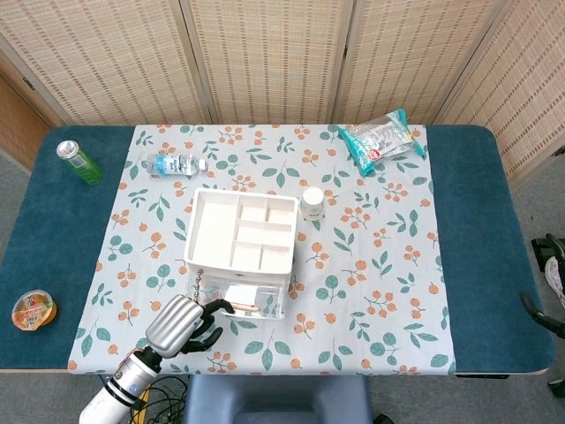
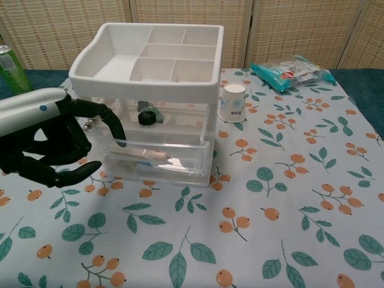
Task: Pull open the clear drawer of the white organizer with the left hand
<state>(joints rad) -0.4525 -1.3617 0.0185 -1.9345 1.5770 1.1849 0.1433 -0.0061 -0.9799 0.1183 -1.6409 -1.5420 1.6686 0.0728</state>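
Observation:
The white organizer (image 1: 240,231) (image 2: 150,60) stands mid-table, its compartment tray on top and clear drawers beneath. Its upper clear drawer (image 2: 159,159) (image 1: 244,300) sticks out slightly at the front and holds a thin wooden stick (image 2: 147,155). A small black round piece (image 2: 144,117) lies in the upper drawer. My left hand (image 2: 48,141) (image 1: 181,323) sits at the organizer's front left corner. Its fingers (image 2: 111,123) curl in, with one hooked on the upper drawer's left front edge and the thumb lower, off the drawer. My right hand shows partly at the right edge of the head view.
A paper cup (image 1: 312,202) (image 2: 233,102) stands just right of the organizer. A water bottle (image 1: 175,164) lies behind it, a green can (image 1: 79,162) (image 2: 12,67) at far left, a snack bag (image 1: 380,140) (image 2: 292,71) at back right, a jelly cup (image 1: 33,310) near the left front edge.

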